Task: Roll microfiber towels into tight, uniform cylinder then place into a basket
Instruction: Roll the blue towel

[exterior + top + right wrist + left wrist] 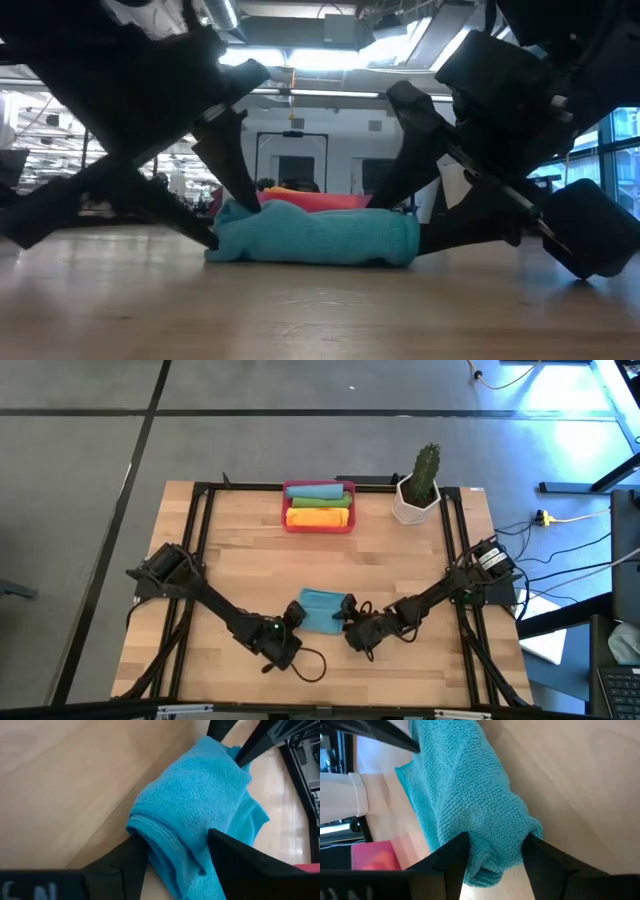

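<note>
Teal towel (322, 610) half rolled, lying near the front middle of the surface (420, 560), long axis running from 9 o'clock to 3 o'clock in the high view, one end to each arm. Flanked at 9 o'clock by the left tool (295, 614), fingers (451, 856) set apart with the left end of the roll lying between them, as the left wrist view shows plainly. Met at 3 o'clock by the right tool (347, 611), likewise partly spread and closing over the right end of the roll, cloth bulging between its two fingers (235, 852). Neither end held yet, then; neither arm nearer than the other, roll slung between them and resting on the wood in the low view.

Loose flap trailing off the roll on the far side, toward 12 o'clock, so probably not yet a tight cylinder. Basket (287, 520) well apart at 12 o'clock from the roll, near the far edge, already holding a teal, a green and an orange roll, each laid 9 to 3. Same axis as the front roll, so likely a straight carry away from the front edge with no turn needed, provided both tools travel together and keep the ends level. White cactus pot (414, 503) just beside the basket at 3 o'clock, worth clearing on the right arm's side.
</note>
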